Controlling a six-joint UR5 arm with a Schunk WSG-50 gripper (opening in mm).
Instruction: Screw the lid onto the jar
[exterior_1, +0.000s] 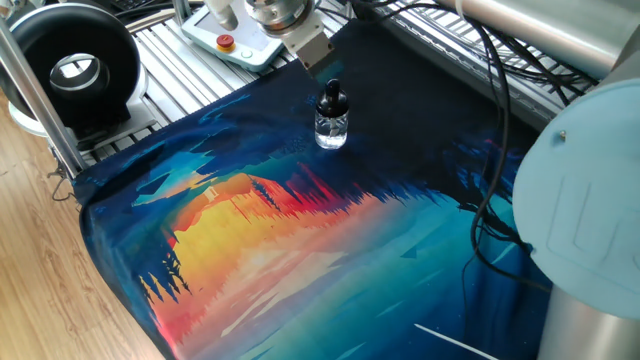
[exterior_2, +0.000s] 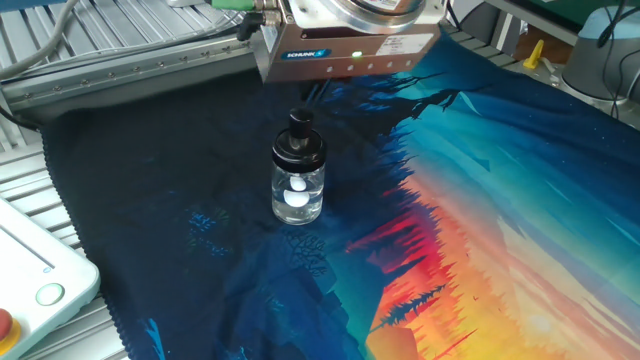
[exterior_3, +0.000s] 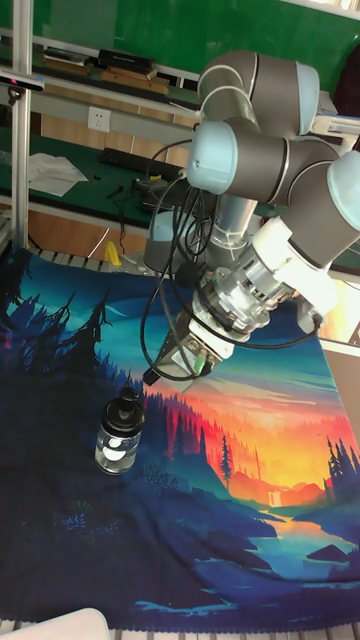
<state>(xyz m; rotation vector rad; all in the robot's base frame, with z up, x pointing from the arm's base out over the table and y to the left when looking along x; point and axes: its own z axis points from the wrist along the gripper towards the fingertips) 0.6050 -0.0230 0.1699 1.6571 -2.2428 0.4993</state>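
The jar (exterior_1: 331, 130) is a small clear glass bottle standing upright on the dark part of the printed cloth, also seen in the other fixed view (exterior_2: 298, 195) and the tall view (exterior_3: 118, 445). The black lid (exterior_1: 332, 98) sits on its neck (exterior_2: 299, 140). My gripper (exterior_1: 312, 55) hangs just above and behind the lid, clear of it. Its fingers (exterior_2: 312, 92) are mostly hidden under the gripper body and hold nothing. In the tall view the gripper (exterior_3: 152, 376) is up and to the right of the lid (exterior_3: 125, 408).
A large black ring-shaped device (exterior_1: 75, 65) stands at the back left. A white pendant with a red button (exterior_1: 227, 42) lies on the slatted table behind the gripper. Cables (exterior_1: 490, 120) hang over the cloth's right side. A white box (exterior_2: 30, 280) sits near the cloth edge.
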